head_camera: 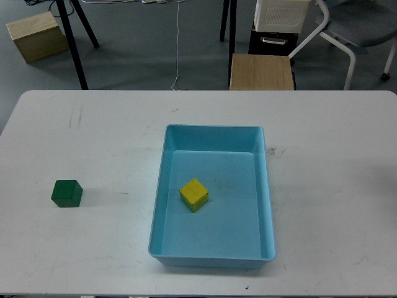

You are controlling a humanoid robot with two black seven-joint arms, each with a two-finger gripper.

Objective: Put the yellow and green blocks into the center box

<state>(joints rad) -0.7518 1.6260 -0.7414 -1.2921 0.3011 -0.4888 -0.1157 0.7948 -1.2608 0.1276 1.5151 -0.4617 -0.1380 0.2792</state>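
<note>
**Yellow cube in, green cube waiting on the left**

Head view: the small bright yellow cube [194, 194] lies inside the large shallow light-blue plastic tray [267, 186], near its middle. The small dark green cube [66, 193] sits on the white desk [335, 186], well apart to the tray's left. Neither arm shows, so the state of the fingers cannot be told. Likely risks: an off-centre grasp could push the green cube away, and a low carry could catch the tray's left wall.
</note>
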